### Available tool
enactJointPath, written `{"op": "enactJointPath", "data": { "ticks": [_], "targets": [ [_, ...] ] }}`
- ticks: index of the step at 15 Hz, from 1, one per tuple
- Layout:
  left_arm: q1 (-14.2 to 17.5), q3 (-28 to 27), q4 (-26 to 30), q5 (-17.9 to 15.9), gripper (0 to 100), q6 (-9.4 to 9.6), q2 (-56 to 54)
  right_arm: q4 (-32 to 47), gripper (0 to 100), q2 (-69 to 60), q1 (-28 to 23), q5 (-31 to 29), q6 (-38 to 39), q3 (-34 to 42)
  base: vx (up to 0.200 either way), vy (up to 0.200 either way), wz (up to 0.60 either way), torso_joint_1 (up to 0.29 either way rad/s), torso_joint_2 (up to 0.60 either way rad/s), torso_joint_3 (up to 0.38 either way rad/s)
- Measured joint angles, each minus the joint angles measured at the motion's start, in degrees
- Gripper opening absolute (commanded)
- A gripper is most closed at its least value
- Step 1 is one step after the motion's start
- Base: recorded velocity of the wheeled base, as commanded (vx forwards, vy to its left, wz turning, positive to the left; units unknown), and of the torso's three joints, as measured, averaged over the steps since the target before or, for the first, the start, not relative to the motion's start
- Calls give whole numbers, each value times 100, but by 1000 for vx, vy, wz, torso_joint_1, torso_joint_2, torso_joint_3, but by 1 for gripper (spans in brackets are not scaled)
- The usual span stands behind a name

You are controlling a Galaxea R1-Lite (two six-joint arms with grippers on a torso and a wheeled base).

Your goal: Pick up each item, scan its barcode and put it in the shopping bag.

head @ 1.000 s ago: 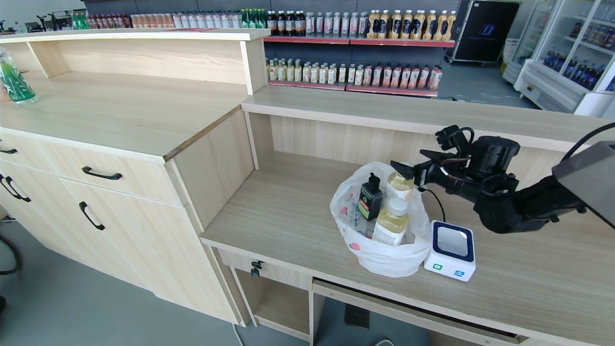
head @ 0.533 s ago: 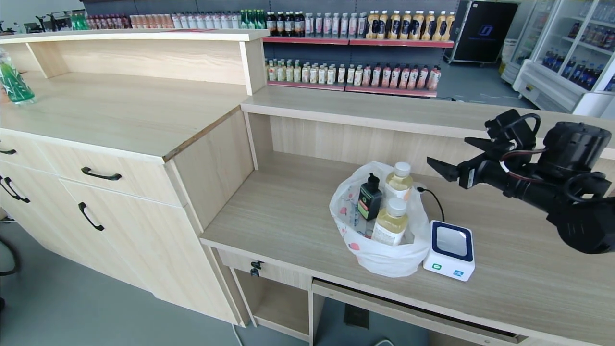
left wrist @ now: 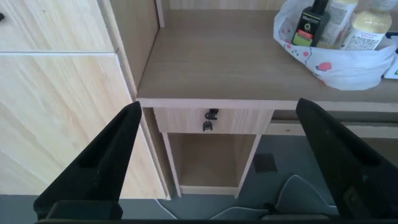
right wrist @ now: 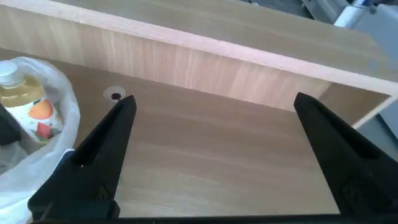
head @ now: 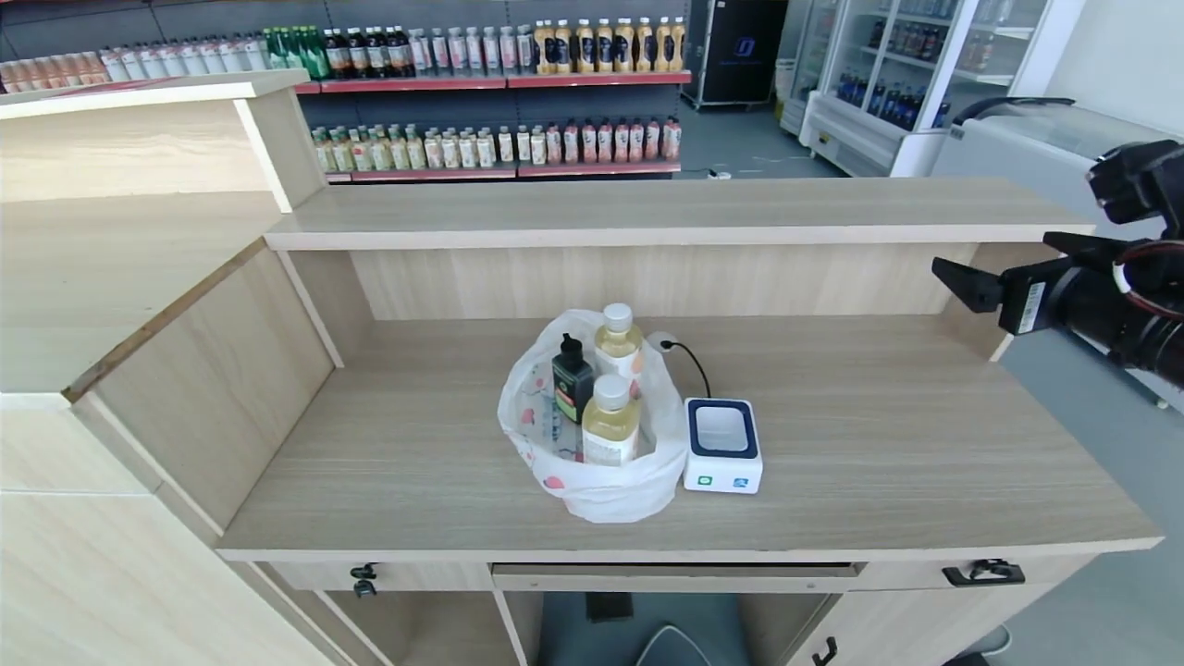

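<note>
Shopping bag [head: 601,495] on the bench [head: 879,444], just beside the scanner [head: 722,444], holds two juice bottles [head: 608,430] with fruit-printed labels and a black green-labelled bottle [head: 572,379]. Right pincer [head: 994,261] and left pincer [left wrist: 217,109] both gape empty

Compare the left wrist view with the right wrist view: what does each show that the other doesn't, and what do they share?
Left wrist view: the open left end effector hangs in front of the countertop, over a drawer front with a dark lock and an open compartment beneath it. Right wrist view: the open right end effector sits above the countertop, facing the back panel and a cable hole. Both: the countertop and the white shopping bag with bottles standing in it.
</note>
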Motion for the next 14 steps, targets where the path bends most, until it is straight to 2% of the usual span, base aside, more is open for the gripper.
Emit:
{"op": "enactJointPath", "data": {
  "ticks": [4, 9, 11, 14],
  "targets": [
    [4, 0, -5, 0, 100, 0, 0, -15, 100, -873, -39, -65, 427, 1102, 0, 0, 0, 0, 0, 0],
    [-2, 0, 0, 0, 100, 0, 0, -795, 100, -1675, -161, -108, 1045, 3248, 0, 0, 0, 0, 0, 0],
    [0, 0, 0, 0, 100, 0, 0, -883, 100, -2122, -183, -106, 1163, 3997, 0, 0, 0, 0, 0, 0],
    [-2, 0, 0, 0, 100, 0, 0, 7, 100, -3183, -188, -89, 1262, 4352, 0, 0, 0, 0, 0, 0]
  ]
}}
